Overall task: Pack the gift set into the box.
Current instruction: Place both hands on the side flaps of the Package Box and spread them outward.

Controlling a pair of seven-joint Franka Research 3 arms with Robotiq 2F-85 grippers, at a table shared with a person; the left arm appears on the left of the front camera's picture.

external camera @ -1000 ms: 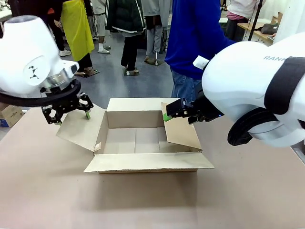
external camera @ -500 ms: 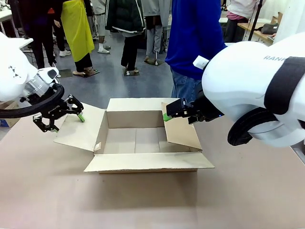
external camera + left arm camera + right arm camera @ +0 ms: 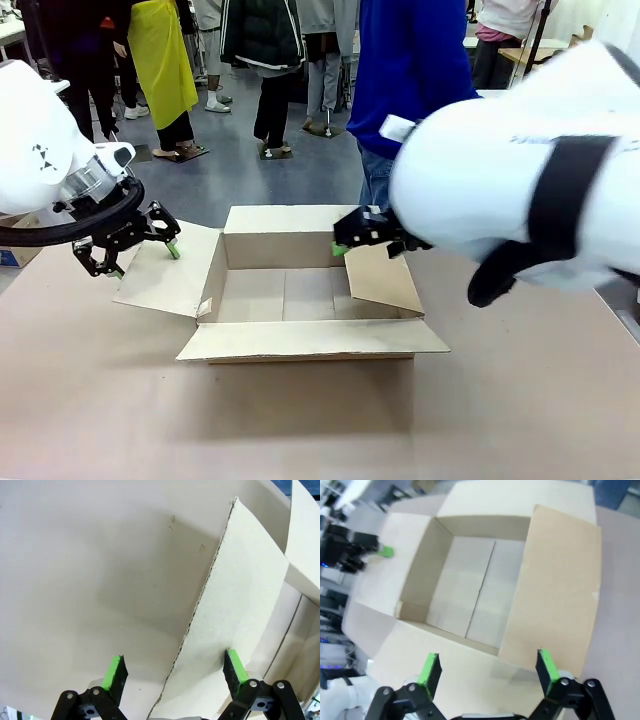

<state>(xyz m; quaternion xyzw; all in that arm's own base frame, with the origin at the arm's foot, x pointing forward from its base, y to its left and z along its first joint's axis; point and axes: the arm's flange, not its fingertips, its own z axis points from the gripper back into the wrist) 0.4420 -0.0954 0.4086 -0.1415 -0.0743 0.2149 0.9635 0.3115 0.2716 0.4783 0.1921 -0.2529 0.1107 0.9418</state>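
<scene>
The box (image 3: pixel 283 249) is a brown cardboard carton standing open in the middle of the table, the left and near flaps spread outward and nothing inside. My left gripper (image 3: pixel 143 260) is open at the outer end of the left flap (image 3: pixel 165 275). In the left wrist view that gripper (image 3: pixel 175 672) has the flap's edge (image 3: pixel 200 610) running between its green pads without being pinched. My right gripper (image 3: pixel 350 238) hovers open over the far corner of the right flap (image 3: pixel 385 282). From above, that gripper (image 3: pixel 487 670) faces the box floor (image 3: pixel 470 585). The gift set is out of view.
A person in a blue top (image 3: pixel 410 80) stands at the far side, just behind the box. Bare tabletop (image 3: pixel 300 420) stretches between the box and my side. The big white right arm (image 3: pixel 520 180) fills the right of the front view.
The left gripper swung left and down along the left flap, which now lies flatter. The right arm has shifted left and closer to the camera, blurred with motion.
</scene>
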